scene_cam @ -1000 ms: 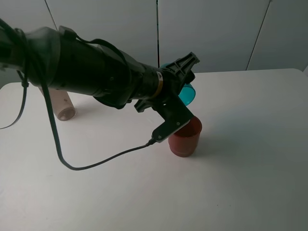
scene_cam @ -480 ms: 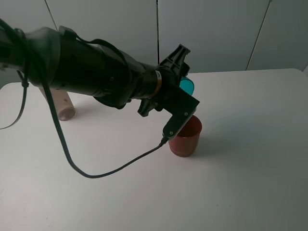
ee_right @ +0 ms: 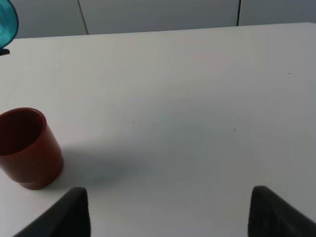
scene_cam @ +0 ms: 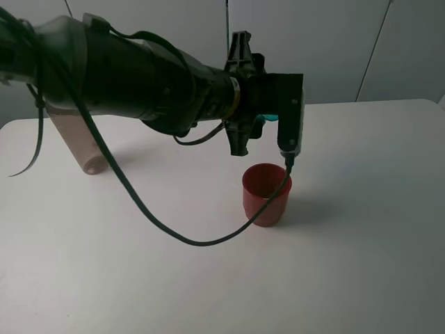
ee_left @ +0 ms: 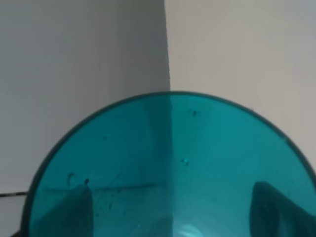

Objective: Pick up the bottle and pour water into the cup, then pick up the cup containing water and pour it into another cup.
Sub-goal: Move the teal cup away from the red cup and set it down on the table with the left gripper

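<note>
Left gripper [ee_left: 170,217] fingers clamp the teal cup [ee_left: 170,168], frame centre above the red cup [scene_cam: 266,193]; right gripper [ee_right: 168,215] fingers spread, empty

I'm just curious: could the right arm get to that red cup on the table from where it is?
Probably yes. The red cup stands upright on bare table, and nothing lies between it and the open right gripper.
</note>
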